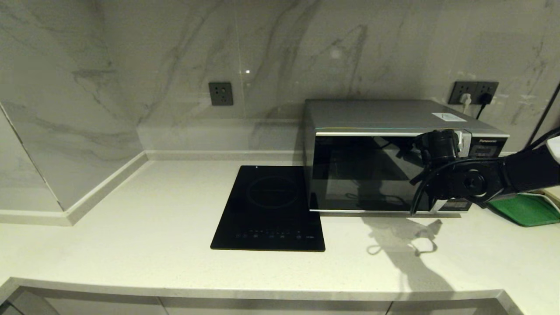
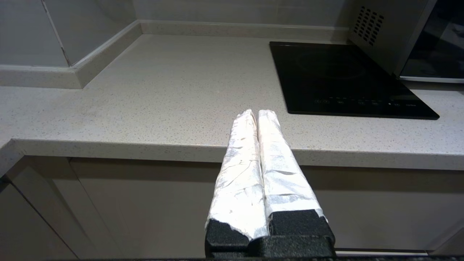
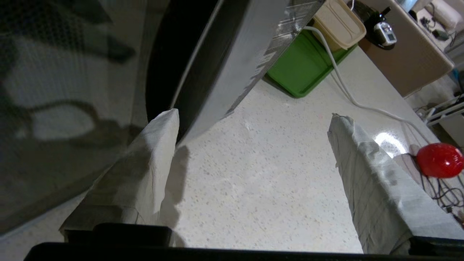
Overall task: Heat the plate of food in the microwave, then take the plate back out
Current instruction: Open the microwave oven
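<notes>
Your right gripper (image 3: 253, 119), fingers spread, sits at the silver boxy glass-doored microwave's (image 1: 367, 175) right front, toward the counter's right end. Door closed; plate unseen. Rigid, heavy; grip the door edge.

The large silver boxy microwave with a dark glass door (image 1: 393, 157) is sitting on the pale speckled stone worktop (image 1: 131, 245), backing onto the marble-veined wall (image 1: 175, 52). The flat black glass induction cooktop (image 1: 270, 210) is lying just beside the microwave, to its left. The green rectangular tray (image 1: 527, 209) is lying to the microwave's right, with a cream rectangular slab (image 3: 339, 23) resting on it. The right end effector (image 3: 253, 119) is hanging before the microwave's right front corner, one finger against the door edge. The left end effector (image 2: 258, 116) is hovering at the worktop's front edge, left of the cooktop.
</notes>
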You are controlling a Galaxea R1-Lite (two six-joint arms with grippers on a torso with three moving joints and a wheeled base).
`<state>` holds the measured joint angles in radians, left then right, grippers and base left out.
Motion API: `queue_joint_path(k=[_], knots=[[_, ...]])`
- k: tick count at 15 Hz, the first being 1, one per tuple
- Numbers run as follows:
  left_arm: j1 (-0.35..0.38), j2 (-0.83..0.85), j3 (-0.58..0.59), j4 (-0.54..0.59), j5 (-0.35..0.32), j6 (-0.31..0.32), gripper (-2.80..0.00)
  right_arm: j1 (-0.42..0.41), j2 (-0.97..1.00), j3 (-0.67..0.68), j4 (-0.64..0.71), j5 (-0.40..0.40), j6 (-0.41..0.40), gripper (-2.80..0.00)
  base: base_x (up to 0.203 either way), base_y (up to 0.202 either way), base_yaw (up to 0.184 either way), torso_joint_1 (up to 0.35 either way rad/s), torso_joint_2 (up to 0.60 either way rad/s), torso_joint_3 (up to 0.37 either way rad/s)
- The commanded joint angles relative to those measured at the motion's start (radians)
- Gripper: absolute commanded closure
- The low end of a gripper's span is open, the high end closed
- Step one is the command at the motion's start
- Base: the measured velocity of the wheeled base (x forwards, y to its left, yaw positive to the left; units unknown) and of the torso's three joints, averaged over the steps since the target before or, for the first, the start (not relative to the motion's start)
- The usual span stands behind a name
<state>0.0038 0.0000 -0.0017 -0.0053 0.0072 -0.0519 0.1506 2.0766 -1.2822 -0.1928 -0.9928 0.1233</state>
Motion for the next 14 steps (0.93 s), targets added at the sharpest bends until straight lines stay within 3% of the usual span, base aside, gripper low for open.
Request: queue_joint_path(k=[1,7,14], knots=[[0.001,-0.001,0.000,-0.001,0.000,0.000,0.00,-0.015,0.034,-0.038,0.001,-0.006,0.023,-2.80,0.000,0.000,0.000,0.000,0.00,0.000],[0.001,-0.001,0.000,-0.001,0.000,0.000,0.00,-0.072,0.051,-0.071,0.001,-0.006,0.082,-2.80,0.000,0.000,0.000,0.000,0.00,0.000],[0.001,0.000,0.000,-0.001,0.000,0.000,0.00,-0.079,0.006,0.000,0.009,-0.010,0.184,-2.80,0.000,0.000,0.000,0.000,0.00,0.000]])
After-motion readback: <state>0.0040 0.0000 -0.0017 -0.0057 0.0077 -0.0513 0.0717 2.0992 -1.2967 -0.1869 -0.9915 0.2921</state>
